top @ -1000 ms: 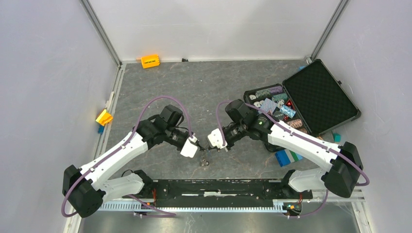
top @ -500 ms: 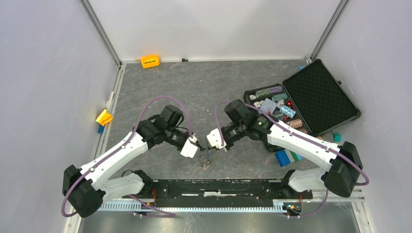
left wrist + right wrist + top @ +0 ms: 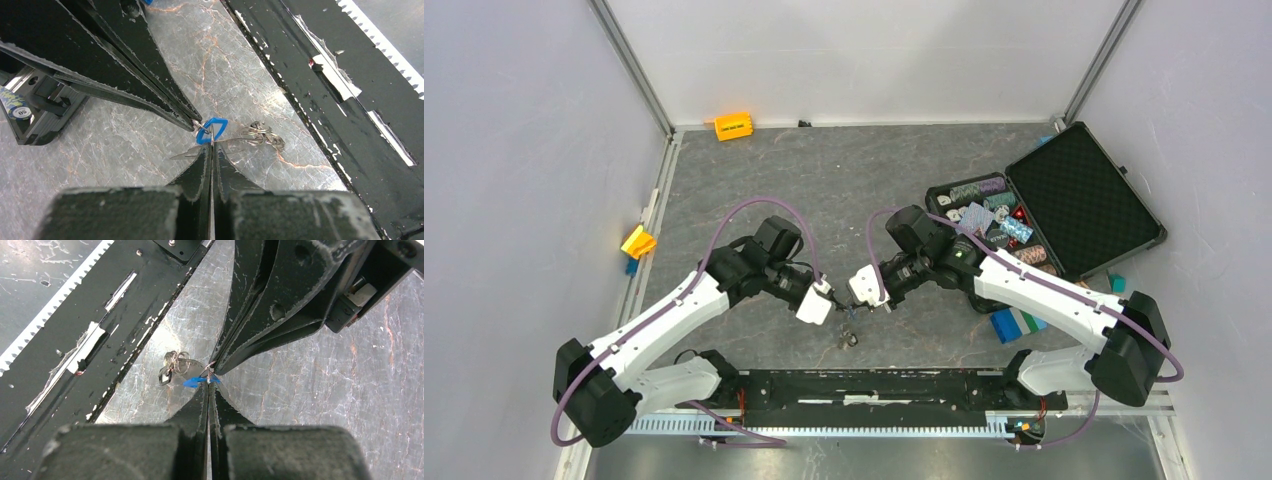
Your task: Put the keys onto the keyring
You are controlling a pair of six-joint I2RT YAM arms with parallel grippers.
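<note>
Claws meet on a blue-tagged ring (image 3: 210, 131)
Left gripper (image 3: 211, 146) and right gripper (image 3: 208, 385), both clenched, pinch it tip to tip near the black rail (image 3: 320, 100); a small metal bunch (image 3: 260, 136) lies nearer that rail.

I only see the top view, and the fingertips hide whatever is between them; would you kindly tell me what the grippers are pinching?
Observer: A small blue tag sits right where both sets of tips meet, and both seem to pinch a thin metal ring there.
Operator: Thank you. Are both grippers closed?
Observer: Yes, the left gripper and the right gripper each show their fingers pressed together with no gap.
Operator: And the speck just below them?
Observer: It is a metal cluster of small loops with a dark piece, likely keys. I cannot tell whether it hangs from the tag.
</note>
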